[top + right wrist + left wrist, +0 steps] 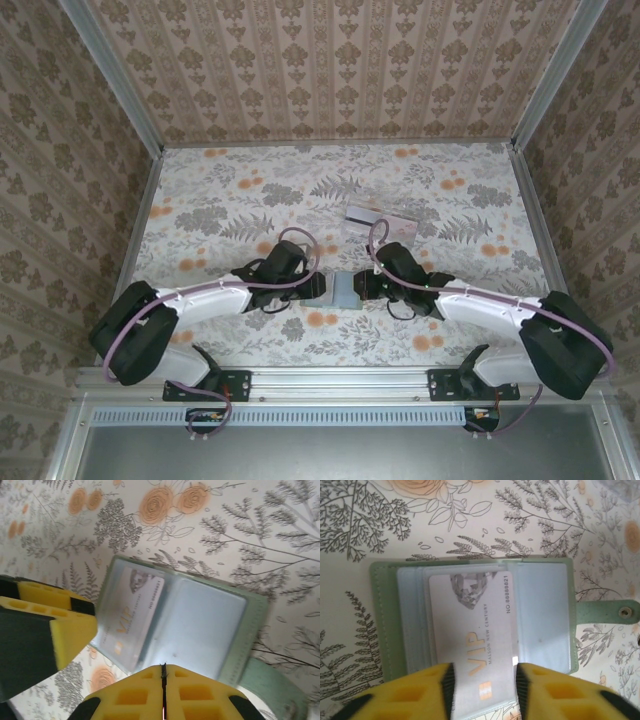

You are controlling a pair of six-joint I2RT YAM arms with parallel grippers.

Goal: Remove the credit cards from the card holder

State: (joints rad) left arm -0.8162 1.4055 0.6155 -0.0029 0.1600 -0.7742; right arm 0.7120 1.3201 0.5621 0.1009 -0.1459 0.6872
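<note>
One credit card was still inside the card holder below our half-closed left hand; our right hand was shut.

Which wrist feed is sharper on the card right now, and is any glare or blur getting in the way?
Left wrist: VIP card sharp, print readable, left gripper fingers blurred up close; right wrist: card holder softer, print smeared, a bright glare spot at the right gripper tips; top external: even light, no hard shadows, card holder small between the arms.
</note>
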